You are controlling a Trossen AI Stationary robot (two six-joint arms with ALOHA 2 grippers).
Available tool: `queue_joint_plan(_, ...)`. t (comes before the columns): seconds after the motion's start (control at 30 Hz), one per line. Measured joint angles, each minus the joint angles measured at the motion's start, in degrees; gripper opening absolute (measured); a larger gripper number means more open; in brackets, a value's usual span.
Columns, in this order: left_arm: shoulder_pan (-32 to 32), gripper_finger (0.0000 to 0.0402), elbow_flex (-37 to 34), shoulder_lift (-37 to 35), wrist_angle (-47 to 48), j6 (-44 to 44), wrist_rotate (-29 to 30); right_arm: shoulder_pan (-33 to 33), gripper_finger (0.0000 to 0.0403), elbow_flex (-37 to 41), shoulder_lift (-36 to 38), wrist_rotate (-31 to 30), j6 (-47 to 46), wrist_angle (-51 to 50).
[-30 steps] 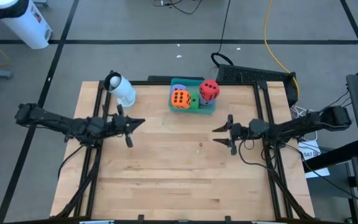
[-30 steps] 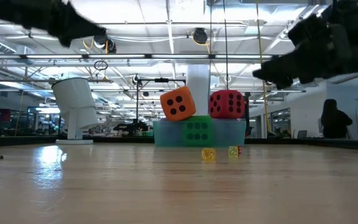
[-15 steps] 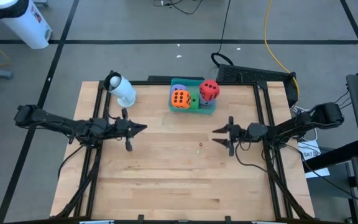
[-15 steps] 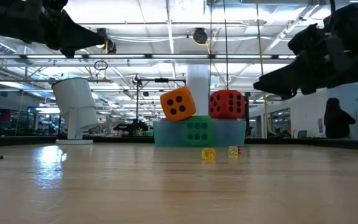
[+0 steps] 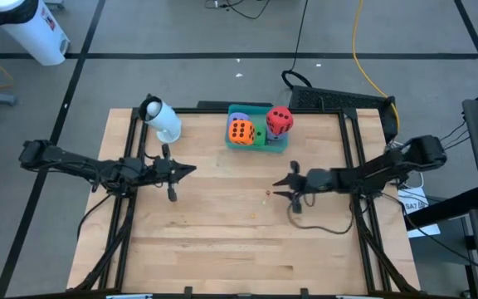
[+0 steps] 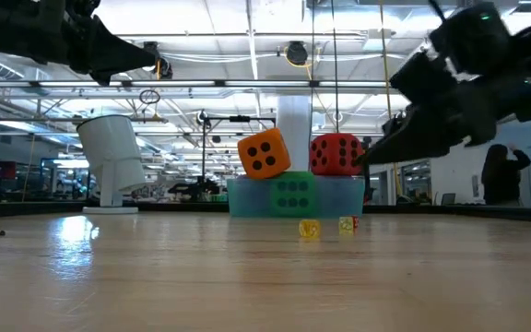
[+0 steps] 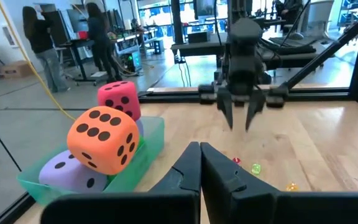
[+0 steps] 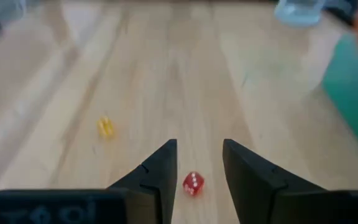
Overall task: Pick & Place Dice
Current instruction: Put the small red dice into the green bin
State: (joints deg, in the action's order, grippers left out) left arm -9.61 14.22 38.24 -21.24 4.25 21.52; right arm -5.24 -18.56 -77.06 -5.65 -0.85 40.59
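Observation:
Large foam dice sit in a teal tray [image 5: 277, 146] at the table's far middle. The orange one [image 5: 240, 131] and the red one [image 5: 279, 121] lie on top of a green one [image 6: 292, 195] and a light purple one [image 7: 73, 176]. Small translucent dice lie on the bare wood, among them a red one [image 8: 193, 183] and a yellow one [image 8: 105, 127]. My right gripper [image 5: 275, 189] is open, slanting down just right of these. In its wrist view the small red die shows between its fingers, untouched. At the table's left, my left gripper [image 5: 191, 170] hovers shut and holds nothing.
A white cup [image 5: 163, 119] stands at the far left of the table. Black frame rails [image 5: 131, 158] run along both table sides. People stand in the room behind the table. Bare wood [image 5: 222, 241] stretches across the near half.
My right gripper has moved toward the table's middle and down, tipping its fingers lower, and now sits close to the small dice. My left gripper has sunk a little and then kept still. The dice in the tray have not moved.

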Motion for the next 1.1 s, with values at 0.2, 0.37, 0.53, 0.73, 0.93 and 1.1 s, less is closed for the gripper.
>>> queue_joint_plan(0.2,0.00,0.0023,0.00,0.00,-0.01,-0.37,0.00,0.35,0.0140,-5.70,-11.24,-1.81,1.95,-1.45)
queue_joint_plan(0.37,0.00,0.0020,0.00,0.00,0.01,-0.41,-0.02,1.98,0.0162,-6.67,-14.98,-1.70,0.68,0.36)
queue_joint_plan(0.53,0.00,0.0008,0.00,-0.01,0.01,-0.41,-0.02,2.61,0.0165,-6.69,-16.19,-1.59,-1.99,0.68)
queue_joint_plan(0.73,0.00,0.0007,0.00,0.00,0.05,-0.46,-0.01,1.71,0.0158,-6.78,-19.60,-1.68,-5.61,1.48)
queue_joint_plan(0.93,-0.02,0.0026,0.02,-0.01,0.07,-1.74,0.00,1.86,0.0164,-6.71,-20.64,-1.66,-6.92,1.53)
queue_joint_plan(1.1,0.00,0.0025,0.02,0.00,0.13,-1.55,0.00,1.86,0.0162,-6.71,-20.65,-1.72,-5.59,1.45)
